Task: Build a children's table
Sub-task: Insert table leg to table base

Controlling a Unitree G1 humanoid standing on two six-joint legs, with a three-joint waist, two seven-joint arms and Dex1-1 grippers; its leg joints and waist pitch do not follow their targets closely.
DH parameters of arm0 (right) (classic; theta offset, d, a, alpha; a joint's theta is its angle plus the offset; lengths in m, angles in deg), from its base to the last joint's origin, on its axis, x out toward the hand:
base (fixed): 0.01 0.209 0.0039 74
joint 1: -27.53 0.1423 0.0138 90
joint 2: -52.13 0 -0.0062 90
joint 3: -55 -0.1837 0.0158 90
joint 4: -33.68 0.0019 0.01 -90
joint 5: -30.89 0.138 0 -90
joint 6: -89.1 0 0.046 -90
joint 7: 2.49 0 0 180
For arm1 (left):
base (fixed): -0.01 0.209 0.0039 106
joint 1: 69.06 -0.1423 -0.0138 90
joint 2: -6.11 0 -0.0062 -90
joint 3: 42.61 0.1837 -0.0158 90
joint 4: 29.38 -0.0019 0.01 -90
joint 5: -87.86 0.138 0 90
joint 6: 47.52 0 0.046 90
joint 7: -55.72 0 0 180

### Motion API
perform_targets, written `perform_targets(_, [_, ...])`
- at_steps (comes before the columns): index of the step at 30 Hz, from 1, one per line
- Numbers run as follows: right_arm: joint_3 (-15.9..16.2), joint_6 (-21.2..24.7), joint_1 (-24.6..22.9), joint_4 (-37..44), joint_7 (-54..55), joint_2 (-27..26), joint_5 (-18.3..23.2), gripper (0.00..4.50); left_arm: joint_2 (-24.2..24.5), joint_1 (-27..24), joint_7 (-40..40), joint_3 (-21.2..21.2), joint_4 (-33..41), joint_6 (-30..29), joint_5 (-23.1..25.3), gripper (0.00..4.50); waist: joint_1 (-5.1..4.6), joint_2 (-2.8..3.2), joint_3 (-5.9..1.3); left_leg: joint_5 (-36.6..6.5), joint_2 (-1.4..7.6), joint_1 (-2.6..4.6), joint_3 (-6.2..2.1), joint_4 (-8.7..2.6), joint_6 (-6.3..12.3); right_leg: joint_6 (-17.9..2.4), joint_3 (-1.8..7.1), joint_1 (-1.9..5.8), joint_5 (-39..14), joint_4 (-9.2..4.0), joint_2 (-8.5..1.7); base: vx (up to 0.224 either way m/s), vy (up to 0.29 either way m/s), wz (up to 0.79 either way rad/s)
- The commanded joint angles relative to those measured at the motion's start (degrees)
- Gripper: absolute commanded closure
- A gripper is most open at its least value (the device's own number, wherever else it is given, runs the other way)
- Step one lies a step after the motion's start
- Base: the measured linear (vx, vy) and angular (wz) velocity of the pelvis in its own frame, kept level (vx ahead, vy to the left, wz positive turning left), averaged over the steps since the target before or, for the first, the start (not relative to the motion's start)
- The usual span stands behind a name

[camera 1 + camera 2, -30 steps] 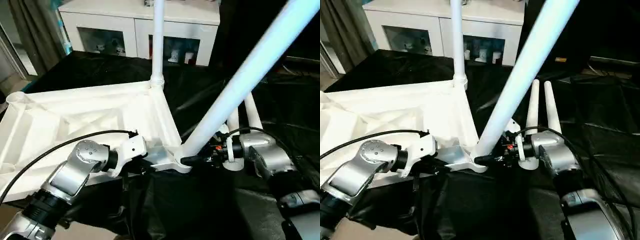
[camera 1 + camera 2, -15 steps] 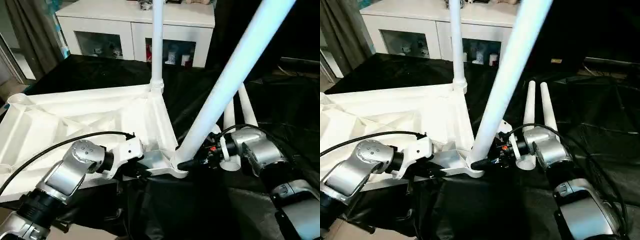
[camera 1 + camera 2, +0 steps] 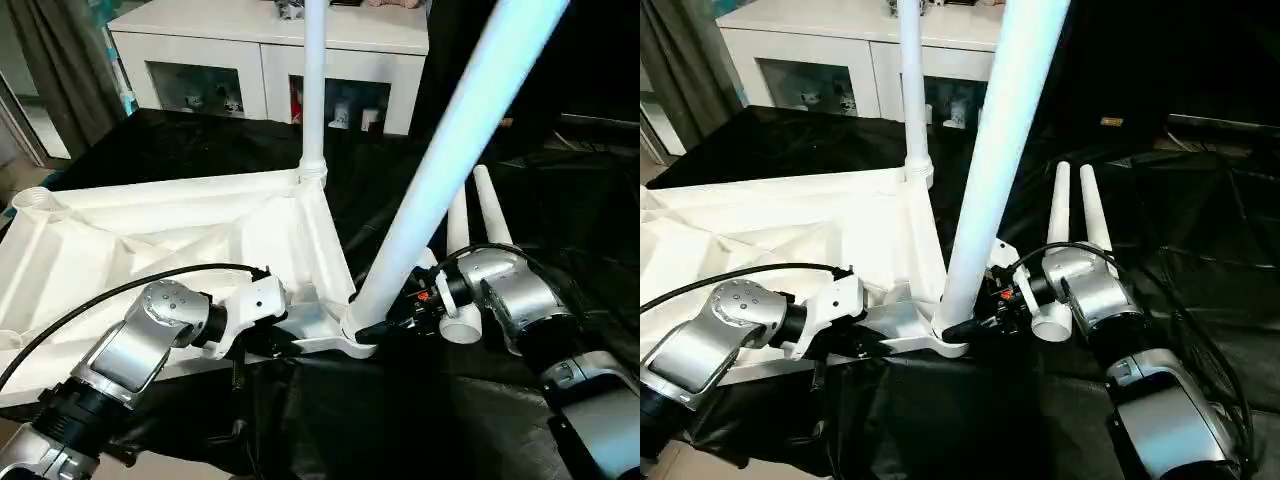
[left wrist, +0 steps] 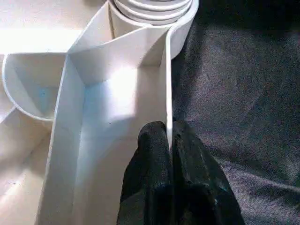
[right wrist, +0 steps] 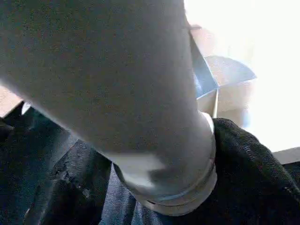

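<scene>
Pinching the tabletop (image 3: 180, 235) rim beside its near corner socket, the left gripper (image 4: 169, 140) is clenched; the right gripper (image 3: 385, 322) grasps the leaning leg (image 3: 440, 170) there.

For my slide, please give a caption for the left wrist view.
Left gripper fingers pinch the tabletop side wall beside a corner socket.
</scene>
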Motion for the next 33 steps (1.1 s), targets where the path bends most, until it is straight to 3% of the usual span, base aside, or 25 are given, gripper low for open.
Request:
perform_targets(1, [4.30, 3.06, -2.91, -3.32, -1.57, -1.22, -3.30, 1.68, -1.30, -0.04, 2.94, 1.48, 3.25, 0.17, -2.97, 4.50, -0.21, 0.42, -2.31, -19.64, 4.11, 1.53, -2.22, -6.01, -0.74, -16.24, 2.78, 0.90, -13.91, -4.78, -4.45, 0.000, 0.000, 0.00])
perform_targets(8, [3.08, 1.20, -2.98, -5.30, 2.39, -1.97, -3.85, 1.68, -2.26, 0.38, 0.89, 0.78, 2.14, 1.10, -2.15, 4.50, -0.14, 0.47, -2.39, -18.11, 4.24, 1.54, -2.04, -6.20, -0.60, -16.56, 2.74, 0.92, -11.85, -4.84, -4.54, 0.000, 0.000, 0.00])
perform_targets(11, [1.80, 0.00, -2.80, -6.72, 7.89, -2.80, -4.62, 1.68, -3.07, 0.89, -1.11, 0.34, 1.06, 1.32, -1.21, 4.50, -0.36, 0.23, -1.82, -22.09, 4.21, 1.74, -2.22, -6.58, -1.58, -15.20, 2.87, 0.73, -18.94, -5.56, -4.77, 0.000, 0.000, 0.00])
perform_targets(13, [0.41, -0.20, -3.21, -8.06, 14.54, -3.52, -5.28, 1.68, -4.88, 1.91, -5.48, -0.82, -1.05, 0.78, 0.19, 4.50, -0.62, 0.10, -1.30, -25.38, 4.08, 2.08, -2.56, -6.76, -2.58, -13.08, 3.00, 0.41, -26.66, -6.34, -5.10, -0.030, -0.003, -0.03])
perform_targets(14, [-0.39, 0.23, -3.69, -8.30, 17.04, -3.96, -5.13, 1.68, -6.10, 2.52, -8.03, -1.71, -2.23, 0.08, 0.63, 4.50, -0.80, 0.00, -1.22, -27.91, 3.98, 2.68, -2.88, -6.80, -3.51, -10.91, 2.86, 0.22, -32.17, -6.97, -5.24, -0.060, -0.005, -0.06])
perform_targets(16, [-1.60, 1.06, -4.84, -8.31, 21.55, -4.81, -4.96, 1.69, -8.31, 3.67, -12.02, -3.12, -4.01, -1.31, 1.05, 4.50, -1.31, -0.18, -0.84, -31.07, 3.83, 2.74, -3.60, -7.21, -4.31, -7.31, 2.41, 0.16, -38.78, -7.79, -5.33, -0.067, 0.010, -0.15])
perform_targets(17, [-1.69, 1.14, -4.92, -8.32, 21.90, -4.88, -4.94, 1.69, -8.46, 3.75, -12.28, -3.22, -4.13, -1.38, 1.07, 4.50, -1.43, -0.13, -0.76, -32.11, 3.81, 2.84, -3.72, -7.27, -4.50, -6.56, 2.29, 0.04, -39.89, -7.97, -5.27, -0.066, 0.016, -0.18])
perform_targets(18, [-2.20, 1.73, -5.50, -8.50, 23.97, -5.45, -4.90, 1.69, -9.48, 4.30, -13.90, -3.71, -4.83, -2.05, 1.22, 4.50, -1.75, -0.17, -0.65, -34.12, 3.64, 2.99, -4.03, -7.41, -4.74, -5.28, 1.89, -0.08, -41.42, -8.31, -5.10, -0.066, 0.023, -0.19])
perform_targets(21, [-5.85, 5.17, -6.06, -11.78, 33.93, -8.99, -3.22, 1.69, -14.09, 6.42, -19.05, -4.65, -6.87, -4.82, 1.36, 4.50, -2.23, 0.32, -0.70, -37.77, 3.39, 4.05, -4.28, -7.46, -4.92, -4.12, 1.00, -0.48, -41.59, -9.22, -4.78, -0.068, 0.027, -0.14])
perform_targets(22, [-7.02, 6.01, -5.79, -13.04, 36.10, -10.03, -2.37, 1.69, -15.43, 6.95, -20.22, -4.82, -7.31, -5.51, 1.29, 4.50, -2.87, 0.76, -0.35, -40.85, 3.44, 4.71, -4.40, -7.84, -5.24, -4.04, -0.33, -0.58, -40.10, -9.80, -4.22, -0.076, 0.036, -0.09])
perform_targets(23, [-7.42, 6.30, -5.70, -13.47, 36.85, -10.39, -2.07, 1.69, -15.89, 7.13, -20.63, -4.88, -7.47, -5.74, 1.26, 4.50, -3.63, 1.18, 0.08, -46.15, 3.74, 4.56, -4.60, -9.07, -5.66, -3.08, -2.42, 0.20, -37.48, -9.69, -3.07, -0.076, 0.036, -0.09])
perform_targets(24, [-8.81, 7.06, -5.20, -15.20, 39.49, -11.68, -0.97, 1.69, -17.53, 7.73, -21.77, -4.94, -7.86, -6.64, 1.08, 4.50, -3.66, 1.92, 0.07, -48.99, 4.08, 3.85, -4.60, -10.45, -6.12, -3.16, -3.40, 1.44, -33.94, -8.57, -2.33, -0.092, 0.045, -0.11])
perform_targets(25, [-9.74, 7.38, -4.87, -16.35, 41.41, -12.55, -0.31, 1.69, -18.73, 8.12, -22.56, -5.10, -8.26, -7.15, 1.11, 4.50, -1.93, 2.66, -0.24, -54.89, 5.81, -2.08, -3.47, -15.77, -6.96, -4.95, -3.42, 7.16, -17.68, 3.19, -1.20, -0.142, 0.015, 0.09])
perform_targets(26, [-12.27, 7.98, -4.13, -18.39, 45.36, -14.40, 1.74, 1.69, -21.11, 8.72, -24.25, -5.16, -8.77, -8.58, 1.18, 4.50, 2.25, 2.34, -0.48, -52.51, 5.46, -2.87, 0.73, -17.52, -5.67, -4.25, -2.13, 5.93, -11.63, 5.84, -0.11, -0.142, 0.015, 0.09])
perform_targets(27, [-12.44, 8.02, -4.08, -18.49, 45.63, -14.52, 1.87, 1.69, -21.27, 8.75, -24.38, -5.16, -8.79, -8.68, 1.20, 4.50, 0.25, 0.04, -1.36, -43.07, 4.06, 0.46, 1.13, -14.94, -4.75, -3.69, 0.92, 4.29, -20.17, 3.78, -1.20, -0.030, -0.084, 0.21])
perform_targets(28, [-14.94, 8.59, -3.44, -19.99, 49.46, -16.36, 3.73, 1.69, -23.58, 9.17, -26.21, -5.10, -9.11, -10.03, 1.40, 4.50, 0.00, -2.30, -0.49, -16.47, 0.26, 9.08, -2.69, 3.18, -3.44, -3.96, 3.99, -6.54, -57.60, -12.09, -9.89, 0.124, -0.114, -0.14])
perform_targets(29, [-17.19, 9.21, -2.73, -21.07, 52.18, -18.20, 5.64, 1.69, -25.47, 9.42, -27.53, -4.65, -9.30, -10.99, 1.71, 4.50, -0.20, -1.77, -0.70, 0.70, -2.19, -0.92, -7.53, 4.30, 0.20, -5.32, 6.34, 2.92, -57.08, -10.37, -11.13, 0.124, -0.114, -0.14])
perform_targets(30, [-18.58, 9.73, -2.22, -21.64, 53.75, -19.45, 6.86, 1.70, -26.53, 9.57, -28.40, -4.21, -9.47, -11.42, 2.08, 4.50, 0.74, -0.17, -0.91, -2.12, 1.62, -2.22, -8.23, -2.58, -3.19, -7.16, 3.11, 4.85, -37.93, -6.96, -9.23, 0.128, 0.015, -0.48])
perform_targets(31, [-19.28, 10.06, -1.93, -21.69, 54.11, -20.17, 7.05, 1.70, -26.84, 9.69, -28.80, -3.86, -9.67, -11.27, 2.36, 4.50, -0.04, -0.37, -2.05, -5.41, 2.06, 0.91, -6.85, -5.21, -2.27, -9.65, 0.65, 2.53, -18.13, -4.42, -3.14, 0.030, 0.062, -0.14])
perform_targets(32, [-19.28, 10.06, -1.93, -21.69, 54.11, -20.17, 7.05, 1.70, -26.84, 9.69, -28.80, -3.86, -9.67, -11.27, 2.36, 4.50, -0.60, -0.05, -2.77, -8.11, 2.73, 2.15, -6.58, -5.54, -0.83, -11.43, 0.82, 2.19, -12.28, -3.93, -3.18, 0.030, 0.062, -0.14])
perform_targets(33, [-18.90, 10.30, -1.53, -21.33, 52.97, -20.62, 6.23, 1.70, -26.72, 9.85, -28.69, -3.62, -10.04, -10.62, 2.42, 4.50, -1.08, 0.53, -2.06, -15.65, 2.93, 2.18, -5.73, -6.45, 0.90, -14.36, 1.52, 1.84, -12.17, -4.84, -3.76, -0.055, -0.015, 0.24])
